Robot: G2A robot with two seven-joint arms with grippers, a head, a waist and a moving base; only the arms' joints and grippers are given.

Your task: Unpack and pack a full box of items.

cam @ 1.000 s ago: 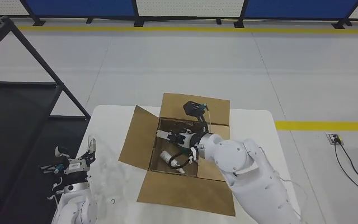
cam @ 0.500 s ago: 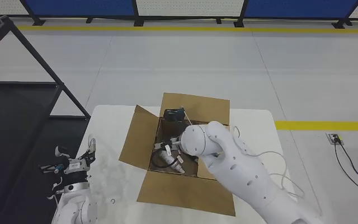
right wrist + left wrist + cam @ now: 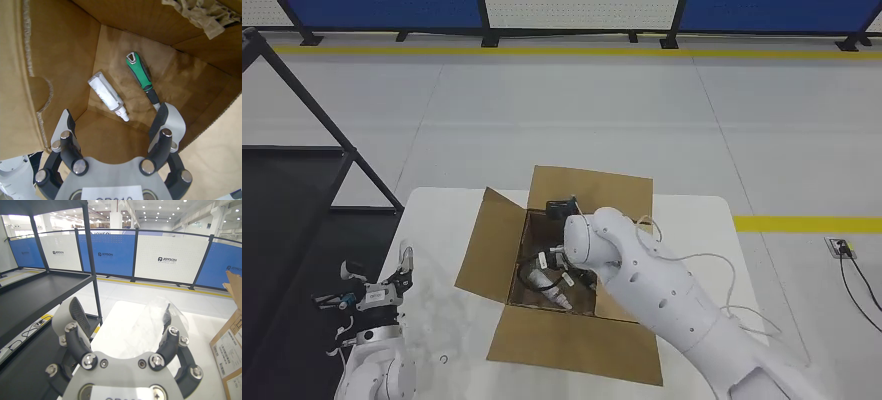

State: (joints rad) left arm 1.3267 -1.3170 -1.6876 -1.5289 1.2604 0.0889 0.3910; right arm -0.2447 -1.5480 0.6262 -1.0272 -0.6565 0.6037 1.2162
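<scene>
Box (image 3: 504,243): cardboard, flaps folded out, standing on the white bench (image 3: 442,225). Crumpled brown paper (image 3: 198,13) at one upper edge inside.

White tube (image 3: 106,96): lying flat on the box floor, just beside a wall near a corner, nozzle end towards the right end effector.

Green-handled screwdriver (image 3: 140,73): lying flat on the box floor, near the tube but apart from it. Shaft end hidden behind one finger of the right end effector.

Right end effector (image 3: 115,113): inside the box mouth, above both items, fingers spread wide, pinching nothing.

Left end effector (image 3: 122,308): over the bench edge, well apart from the box, beside a black shelf rack (image 3: 56,283). Fingers spread, gripping nothing.

Step in hand, judged: unpacking, two items left to lift out, neither grasped yet.

Next move, judged: choose one item, lower the right end effector to the floor, set the fingers across the item's width, then close. For the tube, care with the finger on the wall side, given little room there.
</scene>
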